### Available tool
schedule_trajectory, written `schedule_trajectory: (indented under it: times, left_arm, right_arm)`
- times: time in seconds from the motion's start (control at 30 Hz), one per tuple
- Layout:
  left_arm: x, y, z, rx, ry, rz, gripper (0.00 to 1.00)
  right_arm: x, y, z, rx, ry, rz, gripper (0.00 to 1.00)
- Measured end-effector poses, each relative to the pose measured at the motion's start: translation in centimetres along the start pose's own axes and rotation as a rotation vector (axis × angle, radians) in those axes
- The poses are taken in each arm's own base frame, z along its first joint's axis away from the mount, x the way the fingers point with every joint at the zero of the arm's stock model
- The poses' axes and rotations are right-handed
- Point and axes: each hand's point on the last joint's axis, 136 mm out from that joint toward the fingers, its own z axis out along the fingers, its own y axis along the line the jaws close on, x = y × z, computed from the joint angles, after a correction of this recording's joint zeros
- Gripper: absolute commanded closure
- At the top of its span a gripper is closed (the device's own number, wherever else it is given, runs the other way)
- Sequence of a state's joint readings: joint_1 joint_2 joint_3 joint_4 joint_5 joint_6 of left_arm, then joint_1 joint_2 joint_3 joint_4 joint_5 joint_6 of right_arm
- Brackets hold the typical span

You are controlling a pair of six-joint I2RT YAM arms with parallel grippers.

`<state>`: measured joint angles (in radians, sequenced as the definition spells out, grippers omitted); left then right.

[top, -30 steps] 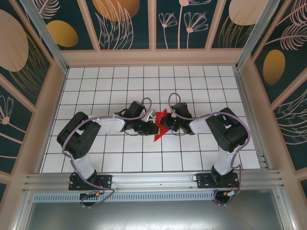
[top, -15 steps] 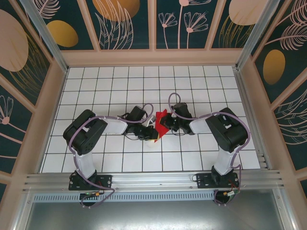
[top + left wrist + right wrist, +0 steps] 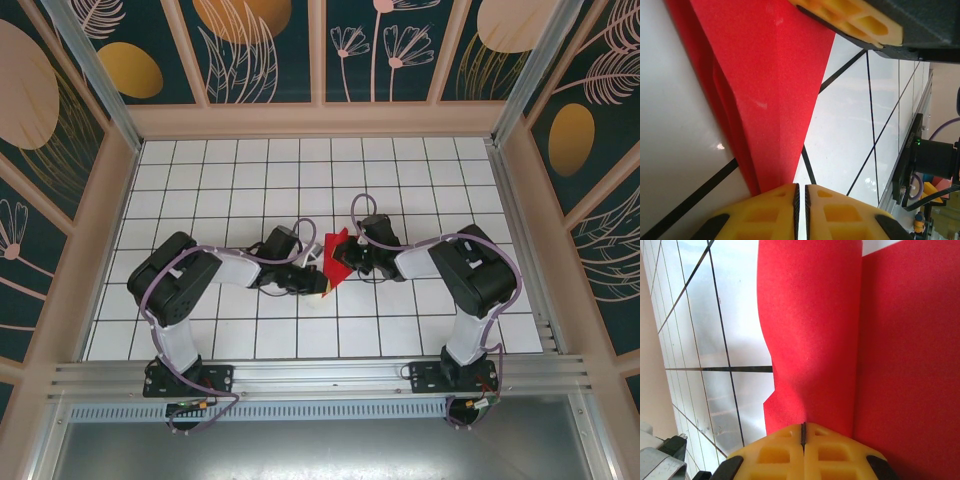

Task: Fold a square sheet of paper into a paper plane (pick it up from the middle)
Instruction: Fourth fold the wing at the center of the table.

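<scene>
Red sheet of paper [image 3: 340,250] between left gripper [image 3: 800,190] and right gripper [image 3: 803,427] — right pinches one edge, fingers closed; left still closing

The red paper [image 3: 775,90] is matt and finely grained; the white table [image 3: 850,150] under it is glossy. The left gripper [image 3: 801,189] has smooth yellow plastic fingers [image 3: 840,215], and the near rail [image 3: 320,375] is brushed metal.
</scene>
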<state>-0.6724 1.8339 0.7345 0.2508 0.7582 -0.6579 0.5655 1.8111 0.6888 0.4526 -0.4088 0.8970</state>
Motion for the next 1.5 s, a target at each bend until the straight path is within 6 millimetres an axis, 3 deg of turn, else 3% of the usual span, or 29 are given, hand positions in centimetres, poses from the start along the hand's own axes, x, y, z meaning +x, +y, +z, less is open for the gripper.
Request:
schedule_trajectory:
  times: [0.53,0.63,0.87,0.97,1.2,1.5]
  left_arm:
    - [2.5,0.7,-2.1,-0.119,0.034,-0.081,0.86]
    - [1.1,-0.9,-2.8,-0.099,-0.015,-0.067,0.83]
    - [-4.9,-4.7,-3.0,-0.023,-0.177,-0.028,0.82]
    - [-5.6,-3.8,-1.8,-0.017,-0.184,-0.059,0.81]
    - [-4.1,0.4,0.3,-0.098,-0.133,-0.151,0.84]
    - [-3.9,1.1,0.2,-0.125,-0.142,-0.106,0.9]
  right_arm:
    - [0.1,0.0,0.0,0.0,0.0,-0.001,0.97]
    - [0.1,0.1,0.0,0.0,0.0,-0.002,0.97]
    - [0.0,0.1,0.1,0.001,-0.006,-0.002,0.97]
    - [0.0,0.1,0.1,0.001,-0.006,-0.002,0.97]
    - [0.0,0.1,0.1,0.002,-0.007,-0.002,0.96]
    - [-0.2,0.2,-0.2,0.029,-0.001,-0.014,0.94]
